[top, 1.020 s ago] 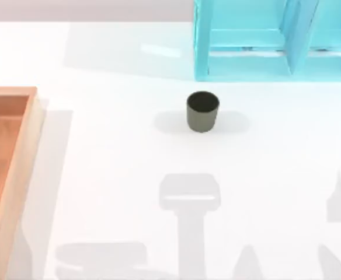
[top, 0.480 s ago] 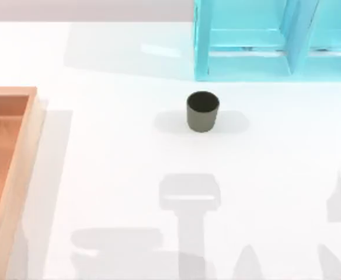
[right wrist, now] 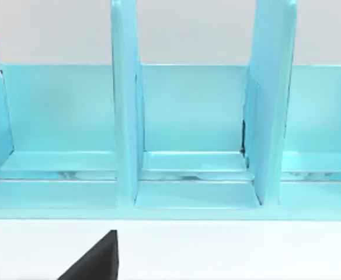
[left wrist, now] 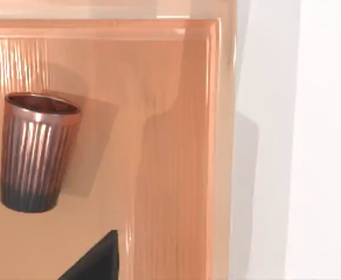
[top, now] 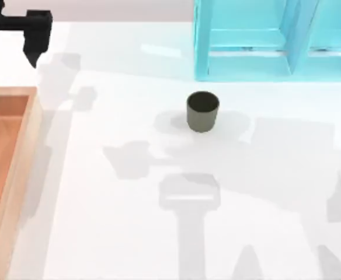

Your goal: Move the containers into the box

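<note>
Scene: white worktop (top: 129,233) seen from above, arm shadows lying across it.
Olive-green cup: olive-green cup (top: 202,111) upright, open top up, on bare worktop a little toward 12 o'clock from centre; nothing touching it.
Box: box (top: 20,169) at 9 o'clock edge of worktop, orange-brown floor, pale wood rim; cut off by the picture edge on its left.
Copper cup: copper cup (left wrist: 36,153) stands inside the box in the left wrist view, ribbed wall, dark inside, on the box floor and apart from the rim.
Left gripper: left gripper (top: 33,41) at 10–11 o'clock corner of the top view, black, just past the box's far rim, over white worktop. Cannot tell whether its fingers are apart or together; nothing seen between them.
Cup vs left gripper: olive-green cup lies well apart from it, toward 4 o'clock from the gripper; the box sits near it toward 6 o'clock.
Left wrist view: looks down on the box corner and rim, worktop beside it; a dark finger tip pokes in at the frame edge near the copper cup, not touching it.
Right arm: right gripper (right wrist: 94,259) as a dark tip in its own wrist view, facing the cyan shelf unit (top: 275,41); cannot tell its finger state.
Shelf unit: at 1 o'clock of the worktop, upright dividers making open bays, near the olive-green cup but not touching.
</note>
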Controlling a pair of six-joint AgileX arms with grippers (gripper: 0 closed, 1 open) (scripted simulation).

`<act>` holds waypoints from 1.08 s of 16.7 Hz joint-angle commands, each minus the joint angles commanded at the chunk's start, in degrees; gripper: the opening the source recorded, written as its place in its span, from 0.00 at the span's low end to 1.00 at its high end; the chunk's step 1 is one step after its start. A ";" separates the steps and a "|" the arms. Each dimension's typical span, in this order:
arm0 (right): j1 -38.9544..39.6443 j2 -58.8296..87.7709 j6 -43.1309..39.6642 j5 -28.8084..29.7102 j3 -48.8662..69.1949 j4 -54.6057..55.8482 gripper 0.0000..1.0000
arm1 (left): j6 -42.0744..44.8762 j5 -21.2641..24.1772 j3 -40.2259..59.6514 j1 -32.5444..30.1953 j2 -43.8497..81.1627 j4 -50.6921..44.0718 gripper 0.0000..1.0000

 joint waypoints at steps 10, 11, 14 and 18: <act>0.00 0.00 0.00 0.00 0.00 0.00 1.00 | -29.99 -6.66 30.08 -31.12 30.82 2.87 1.00; 0.00 0.00 0.00 0.00 0.00 0.00 1.00 | -30.19 -6.71 30.28 -31.32 31.02 2.93 1.00; 0.00 0.00 0.00 0.00 0.00 0.00 1.00 | -30.12 -6.55 30.07 -31.21 30.97 2.87 1.00; 0.00 0.00 0.00 0.00 0.00 0.00 1.00 | -29.70 -6.59 28.25 -30.83 32.20 6.24 1.00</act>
